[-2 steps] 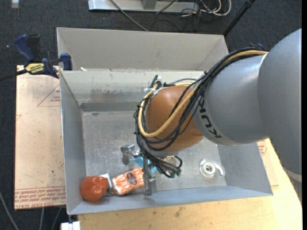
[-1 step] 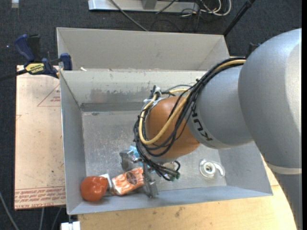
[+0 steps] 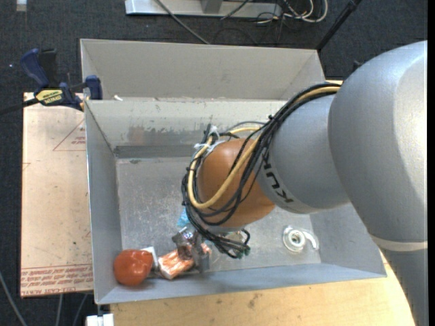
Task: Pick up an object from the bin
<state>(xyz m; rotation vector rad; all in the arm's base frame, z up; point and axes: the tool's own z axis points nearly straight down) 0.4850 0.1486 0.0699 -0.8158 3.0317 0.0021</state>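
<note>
My gripper point(image 3: 193, 245) is low in the bin near the front wall, just under the orange wrist cover. Right beside it, to its lower left, lies a small orange and white crumpled packet point(image 3: 172, 266), touching or nearly touching the gripper. A red-orange rounded lump point(image 3: 132, 267) sits further left, against the packet in the bin's front-left corner. A small light-blue piece point(image 3: 182, 221) peeks out beside the cover, just above the gripper.
A small whitish ring-shaped thing point(image 3: 297, 240) lies on the bin floor to the front right. The arm with its orange cover and looped cables covers the middle of the bin. The front wall stands close in front of the gripper.
</note>
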